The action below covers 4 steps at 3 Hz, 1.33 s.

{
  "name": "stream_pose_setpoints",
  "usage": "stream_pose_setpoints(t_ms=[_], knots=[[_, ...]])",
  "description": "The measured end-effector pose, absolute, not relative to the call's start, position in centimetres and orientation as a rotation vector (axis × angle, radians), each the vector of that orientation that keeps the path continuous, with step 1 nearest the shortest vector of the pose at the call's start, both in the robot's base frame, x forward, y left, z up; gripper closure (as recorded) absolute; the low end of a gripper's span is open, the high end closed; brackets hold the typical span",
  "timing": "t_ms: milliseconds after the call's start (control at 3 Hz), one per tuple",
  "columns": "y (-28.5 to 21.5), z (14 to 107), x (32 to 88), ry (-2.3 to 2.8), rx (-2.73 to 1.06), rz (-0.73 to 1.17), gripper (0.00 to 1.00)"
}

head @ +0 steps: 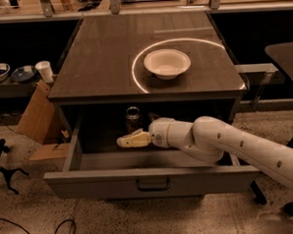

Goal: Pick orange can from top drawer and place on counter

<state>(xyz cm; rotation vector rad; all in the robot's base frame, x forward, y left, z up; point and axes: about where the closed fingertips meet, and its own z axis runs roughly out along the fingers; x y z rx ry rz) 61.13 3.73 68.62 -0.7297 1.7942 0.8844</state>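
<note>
The top drawer point(91, 183) is pulled open below the counter point(104, 57). The orange can point(133, 118) stands upright in shadow at the back of the drawer, left of its middle. My gripper point(128, 140), pale yellow at the end of a white arm reaching in from the right, is inside the drawer. It points left, just in front of and slightly below the can, close to it but apart from it.
A white bowl point(167, 63) sits on the counter inside a bright ring reflection. A white paper cup point(44, 71) and dishes stand on a low shelf at left. A cardboard piece point(36, 120) leans by the cabinet's left side. Cables lie on the floor.
</note>
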Motion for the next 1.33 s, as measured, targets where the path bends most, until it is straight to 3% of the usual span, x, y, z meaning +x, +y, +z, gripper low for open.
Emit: stream_pose_setpoints(t_ms=[667, 1333], knots=[[4.1, 69.5, 62.0, 1.743, -0.762, 0.875, 0.00], [7.7, 72.1, 60.7, 1.668, -0.879, 0.916, 0.00]])
